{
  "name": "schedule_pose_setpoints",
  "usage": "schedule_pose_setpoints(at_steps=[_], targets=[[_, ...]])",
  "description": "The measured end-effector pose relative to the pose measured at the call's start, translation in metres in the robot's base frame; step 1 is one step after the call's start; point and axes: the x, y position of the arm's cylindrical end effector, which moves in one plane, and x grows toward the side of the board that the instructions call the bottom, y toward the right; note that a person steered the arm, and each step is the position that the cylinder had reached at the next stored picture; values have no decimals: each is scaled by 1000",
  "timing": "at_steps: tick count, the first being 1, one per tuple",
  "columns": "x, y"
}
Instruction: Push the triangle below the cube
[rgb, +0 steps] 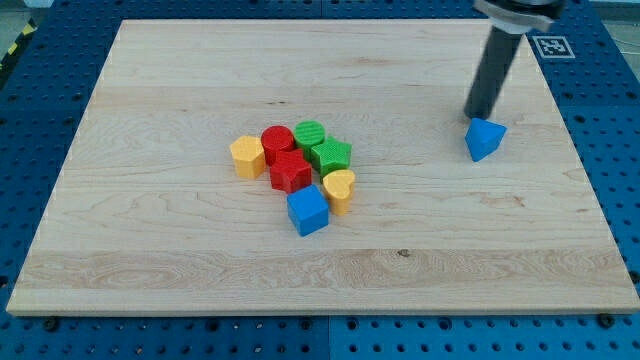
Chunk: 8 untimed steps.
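Note:
A blue triangle (485, 138) lies on the wooden board at the view's right. A blue cube (308, 210) sits at the bottom of a cluster of blocks near the board's middle. My tip (477, 115) is just above and slightly left of the blue triangle, touching or nearly touching its upper edge. The dark rod rises toward the view's top right.
The cluster holds a yellow hexagon (247, 156), a red cylinder (277, 143), a green cylinder (309, 135), a green star (331, 156), a red star (291, 173) and a yellow heart (340, 188). The board (150, 260) rests on a blue pegboard table.

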Motion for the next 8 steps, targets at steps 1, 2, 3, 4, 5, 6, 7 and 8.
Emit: schedule_pose_setpoints(at_steps=[1,2,3,4,5,6,7,8], targets=[[12,24],[43,24],[48,9],[38,-3],[19,-5],[17,-22],[19,-28],[19,-40]])
